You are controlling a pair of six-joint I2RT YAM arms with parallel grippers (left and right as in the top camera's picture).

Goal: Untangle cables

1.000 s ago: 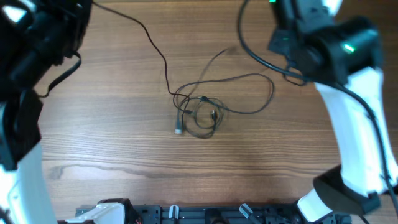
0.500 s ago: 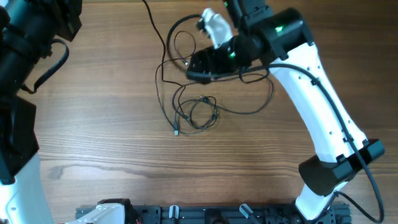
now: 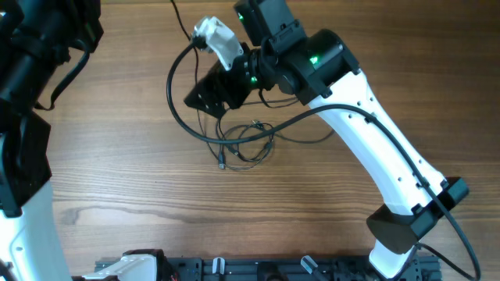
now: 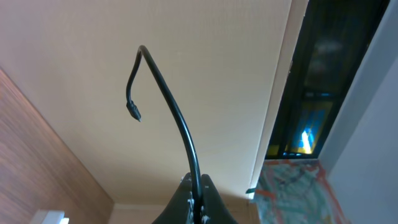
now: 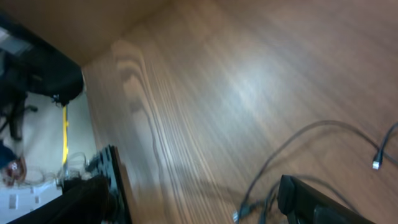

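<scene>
- Cables (image 3: pixel 248 145): one knotted heap lay mid-bench (image 3: pixel 117 179), just beside the right end effector (image 5: pixel 193 186).
- Left end effector (image 4: pixel 198 203): clamped tight on a single strand (image 4: pixel 166 99), which rose toward the ceiling with its plug end drooping.
- Right end effector: fingers stood wide apart over the bench, with nothing between them.
- Step, as we judged it: the right should take the hanging strand that the left holds, close on that alone, and draw it gently away from the left's hold.
- Unclear: the right wrist view was blurred. The right arm (image 3: pixel 375 133) hid part of the heap overhead. We could not trace which strand the left held.
</scene>
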